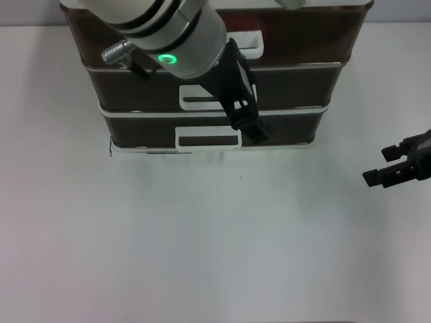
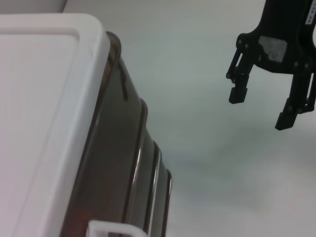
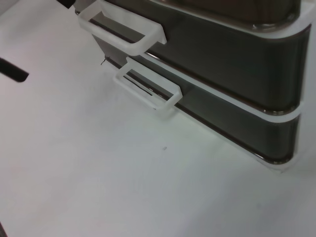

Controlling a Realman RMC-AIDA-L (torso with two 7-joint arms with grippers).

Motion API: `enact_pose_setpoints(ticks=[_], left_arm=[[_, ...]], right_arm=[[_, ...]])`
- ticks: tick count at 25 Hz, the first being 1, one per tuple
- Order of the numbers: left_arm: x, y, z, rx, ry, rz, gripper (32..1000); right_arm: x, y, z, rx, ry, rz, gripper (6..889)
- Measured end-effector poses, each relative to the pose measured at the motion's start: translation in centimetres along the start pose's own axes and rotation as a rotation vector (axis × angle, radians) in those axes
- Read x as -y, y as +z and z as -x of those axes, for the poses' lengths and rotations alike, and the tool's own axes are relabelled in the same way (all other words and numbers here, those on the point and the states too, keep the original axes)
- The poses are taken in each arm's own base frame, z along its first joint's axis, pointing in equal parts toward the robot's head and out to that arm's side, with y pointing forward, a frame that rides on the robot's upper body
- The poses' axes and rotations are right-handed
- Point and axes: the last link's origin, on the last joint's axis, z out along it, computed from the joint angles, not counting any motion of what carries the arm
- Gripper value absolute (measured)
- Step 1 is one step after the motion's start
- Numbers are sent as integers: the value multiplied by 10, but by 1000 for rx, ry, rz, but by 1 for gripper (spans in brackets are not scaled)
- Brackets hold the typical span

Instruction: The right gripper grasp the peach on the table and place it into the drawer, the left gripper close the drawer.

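Observation:
The peach shows in no view. Three smoky-brown drawers with white loop handles are stacked at the back of the white table (image 1: 202, 235), and all look pushed in. My left gripper (image 1: 252, 128), on its silver arm with the green ring light, hangs in front of the middle drawer (image 1: 296, 84), across the right end of its handle (image 1: 202, 99); its tip reaches down to the lowest drawer's front. My right gripper (image 1: 376, 166) hovers over the table at the far right, open and empty. It also appears in the left wrist view as the right gripper (image 2: 259, 109), with its fingers apart.
The white lid (image 2: 34, 98) of the drawer unit fills part of the left wrist view. The lowest drawer's handle (image 3: 148, 89) juts out over the table. Bare table lies in front of the unit.

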Motion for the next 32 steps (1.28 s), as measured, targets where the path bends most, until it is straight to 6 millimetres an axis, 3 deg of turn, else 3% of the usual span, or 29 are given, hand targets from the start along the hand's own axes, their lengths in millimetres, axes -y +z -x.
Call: enact_pose_setpoints(ticks=[20,32], left_arm=[[-6,0,4,5,-22,14,838],[-30,-5,11,24,-27,72,838]], right_arm=[[0,1,1,1,-4,1,816],[1,1,1,5,-2,-9,816]])
